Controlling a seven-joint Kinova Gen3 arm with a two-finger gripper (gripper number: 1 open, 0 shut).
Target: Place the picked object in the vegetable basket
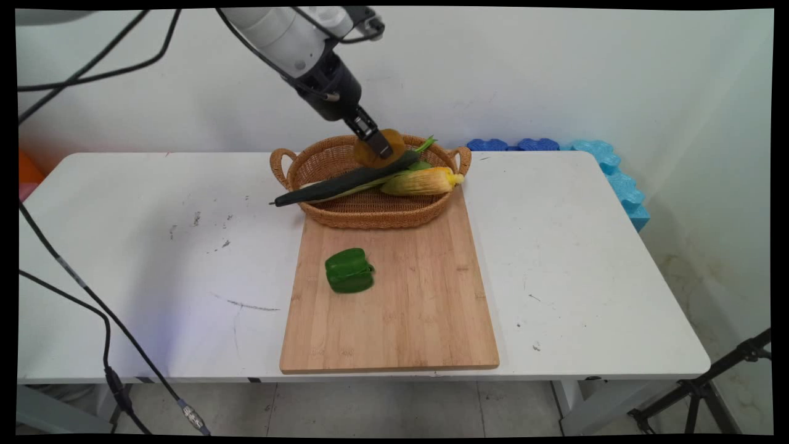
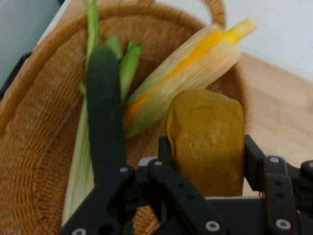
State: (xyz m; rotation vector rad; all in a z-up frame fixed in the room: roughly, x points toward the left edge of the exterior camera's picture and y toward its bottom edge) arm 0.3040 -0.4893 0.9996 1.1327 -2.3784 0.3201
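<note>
Hand [image 1: 377, 140] clamped on a brownish-yellow potato [image 2: 208, 142], held above the far part of the wicker basket [image 1: 320, 161]. Just below the hand in the basket: a dark cucumber [image 1: 345, 182], long axis running from beneath the hand out over the rim toward the arm's side, and beside it an ear of corn [image 1: 422, 181], tip pointing away from that side. Nearer than the basket, a wooden cutting board [image 1: 419, 308] on the white counter [image 1: 585, 277], carrying a green bell pepper [image 1: 349, 271].

White arm link [image 1: 280, 34], black wrist, black cables; black two-finger tool [image 2: 208, 161] with silver screws on linkage.
</note>
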